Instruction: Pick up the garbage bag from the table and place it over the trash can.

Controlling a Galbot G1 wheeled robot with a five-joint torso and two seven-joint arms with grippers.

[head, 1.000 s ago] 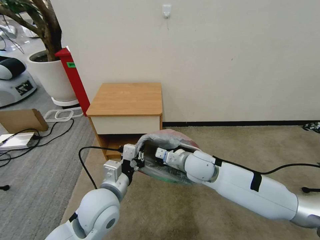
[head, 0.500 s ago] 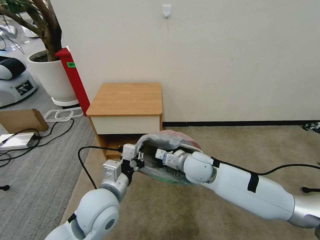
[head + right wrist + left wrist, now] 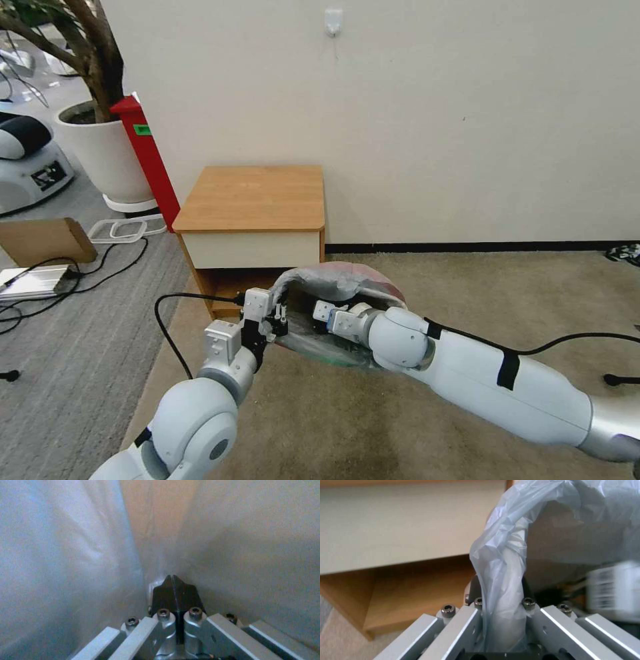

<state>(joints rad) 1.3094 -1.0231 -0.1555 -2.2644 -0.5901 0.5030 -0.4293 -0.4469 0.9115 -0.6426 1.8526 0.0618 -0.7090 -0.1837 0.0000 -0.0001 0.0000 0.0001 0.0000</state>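
The grey garbage bag with its pink-red band bulges on the carpet in front of the table. My left gripper is shut on the garbage bag and the trash can's rim under it at the near left edge. My right gripper reaches inside the bag's mouth. Its black fingertips are pressed together where the garbage bag film creases to a point. The trash can is mostly hidden under the bag and arms; a greenish edge shows low down.
A red board leans on the wall left of the table, beside a large white plant pot. Cables, a cardboard box and a flat silver device lie on the grey floor at left. Open beige carpet stretches right.
My right arm has hardly moved. The left gripper and the bag have stayed put.
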